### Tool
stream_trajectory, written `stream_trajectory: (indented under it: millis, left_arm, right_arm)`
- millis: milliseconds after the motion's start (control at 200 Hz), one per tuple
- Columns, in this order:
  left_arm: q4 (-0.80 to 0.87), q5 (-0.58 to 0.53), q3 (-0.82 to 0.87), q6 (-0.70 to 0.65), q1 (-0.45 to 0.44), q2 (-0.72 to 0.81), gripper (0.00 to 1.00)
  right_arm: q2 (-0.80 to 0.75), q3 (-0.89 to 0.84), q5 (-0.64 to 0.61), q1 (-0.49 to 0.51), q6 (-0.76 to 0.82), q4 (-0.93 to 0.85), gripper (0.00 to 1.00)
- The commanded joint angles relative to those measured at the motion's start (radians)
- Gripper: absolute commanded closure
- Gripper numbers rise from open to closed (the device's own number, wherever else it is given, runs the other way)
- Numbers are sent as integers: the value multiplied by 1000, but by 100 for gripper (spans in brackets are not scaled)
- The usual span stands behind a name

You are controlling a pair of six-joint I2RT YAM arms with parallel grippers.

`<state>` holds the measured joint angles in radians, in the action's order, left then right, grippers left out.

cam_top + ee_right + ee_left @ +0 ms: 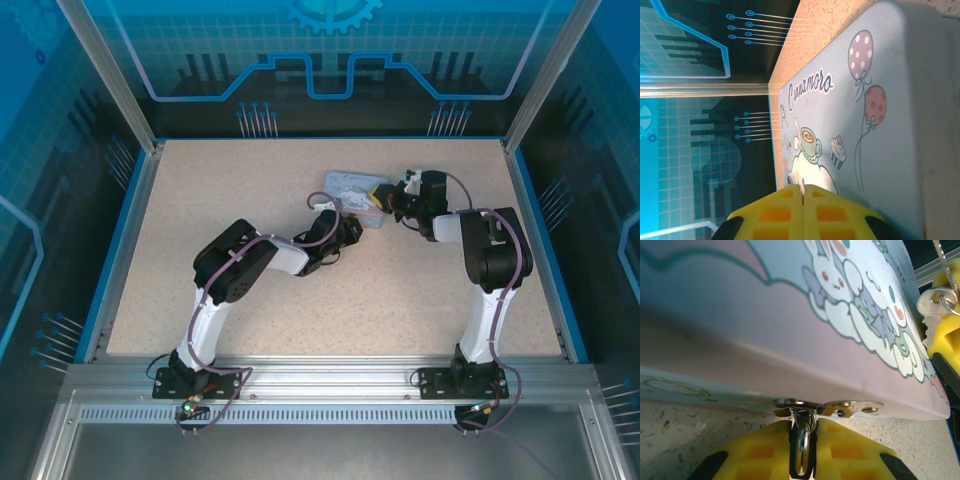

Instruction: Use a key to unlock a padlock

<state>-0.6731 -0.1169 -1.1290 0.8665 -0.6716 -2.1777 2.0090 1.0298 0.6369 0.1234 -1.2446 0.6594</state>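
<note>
Left wrist view: left fingers closed tight on the padlock, hanging from the clasp of the blue tin near the desk's far edge; right fingers pressed together, key dangling just beside them.

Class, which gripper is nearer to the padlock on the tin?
Left. The left gripper has its fingers clamped on the padlock hanging at the hasp of the tin; the right gripper holds the key beside the tin's corner, apart from the padlock.
</note>
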Motion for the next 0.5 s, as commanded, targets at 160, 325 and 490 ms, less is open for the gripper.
stream_trajectory:
  millis: [160, 325, 490]
  left_arm:
    - [199, 162, 70, 113, 41, 114, 100]
    - [206, 186, 136, 180, 58, 190, 100]
    - [236, 182, 201, 180, 70, 282, 100]
  right_arm:
    - [-64, 70, 33, 21, 12, -54, 100]
    - [-200, 109, 31, 53, 55, -190, 100]
    - [-333, 22, 5, 82, 52, -230, 100]
